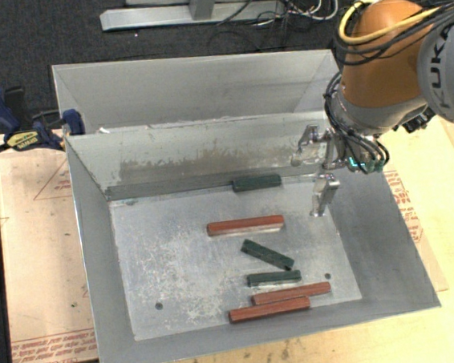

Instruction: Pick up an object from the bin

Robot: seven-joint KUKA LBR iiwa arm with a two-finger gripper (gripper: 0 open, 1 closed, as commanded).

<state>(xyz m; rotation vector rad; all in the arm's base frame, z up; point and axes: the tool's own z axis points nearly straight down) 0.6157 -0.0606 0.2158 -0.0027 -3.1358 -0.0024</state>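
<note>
1. A scuffed grey metal bin (163, 264) sits on light boards.
2. The gripper (323, 199) hangs near the bin's right wall; whether its jaws are apart is unclear.
3. The nearest red-brown bar (245, 225) lies flat to the gripper's left, apart from it.

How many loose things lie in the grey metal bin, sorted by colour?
Dark green flat rectangular bars: 3
Reddish-brown flat rectangular bars: 3
Total: 6
</note>
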